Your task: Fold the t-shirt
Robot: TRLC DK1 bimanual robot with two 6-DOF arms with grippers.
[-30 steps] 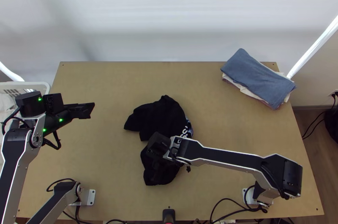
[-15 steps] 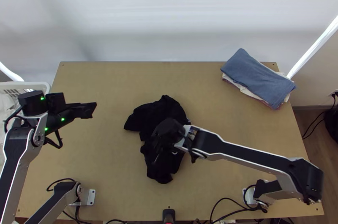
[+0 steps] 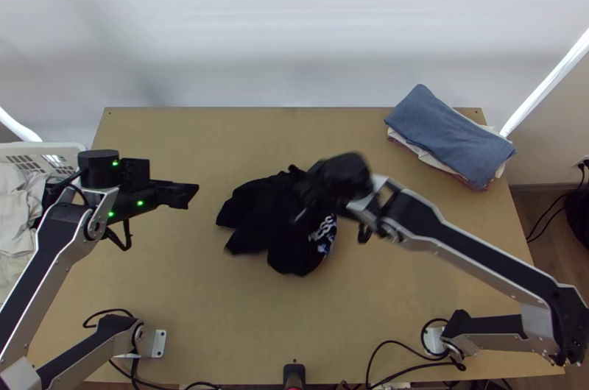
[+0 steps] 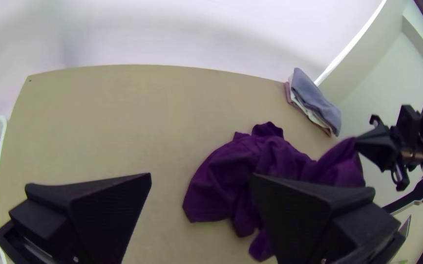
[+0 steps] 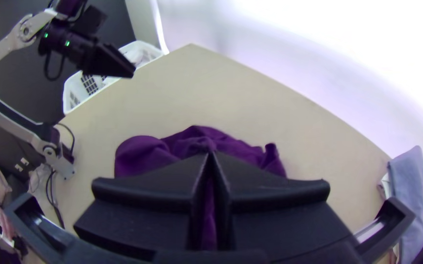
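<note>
Both arms have shifted since the earlier top view frames: my right end effector [image 4: 357,142] has travelled away from the worktop's [image 3: 199,287] near edge and towards its far right, while my left end effector [image 3: 193,196] has come slightly inward. The t-shirt [image 3: 294,254] has responded to the first of these movements. Its near portion, previously spread towards my bases, has been drawn up and now ends farther from the near edge. Condition of the right end effector: fingers closed together, with a gathered part of the cloth pinched at the tips and pulled up off the worktop, as the left wrist view confirms. Condition of the left: fingers wide apart, nothing held, standing off to the left of the garment. The t-shirt lies bunched around the middle of the worktop, one part raised; which part I hold cannot be determined. Assessment: no usable fold exists, and this appears to be a lift to open out the cloth. A second grip by the left would probably be required before spreading. Risk noted: with one hold only, the hanging fabric may twist or drop back in a heap.
</note>
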